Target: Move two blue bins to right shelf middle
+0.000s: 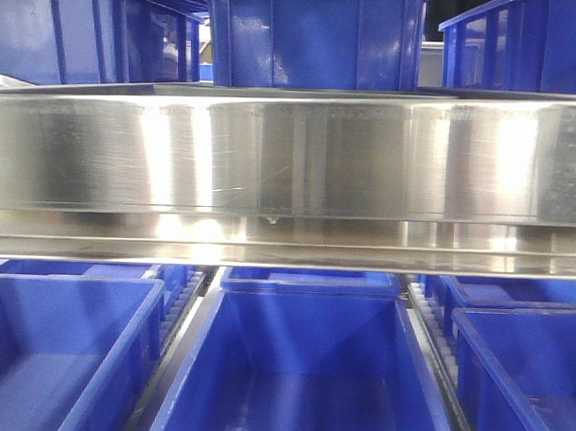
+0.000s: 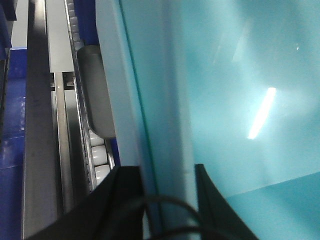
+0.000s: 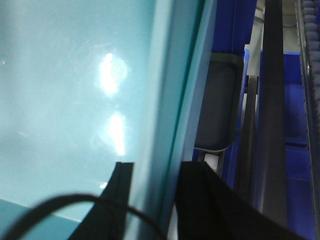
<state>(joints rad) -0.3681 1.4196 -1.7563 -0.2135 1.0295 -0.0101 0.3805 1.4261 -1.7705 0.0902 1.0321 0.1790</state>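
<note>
Shelving fills the front view: a broad stainless-steel front rail (image 1: pixel 290 154) runs across it, with dark blue crates (image 1: pixel 313 37) on the tier above the rail and more of them standing open below the rail. Our left hand (image 2: pixel 162 167) is clenched on the rim of a pale aqua bin (image 2: pixel 240 100), one black finger on each face of the wall, and a roller track (image 2: pixel 97 160) lies just beside the bin's outer side. Our right hand (image 3: pixel 159 164) grips a pale aqua rim the same way; whether it is the same bin we cannot tell. Where the bin sits relative to the rail we cannot tell either.
</note>
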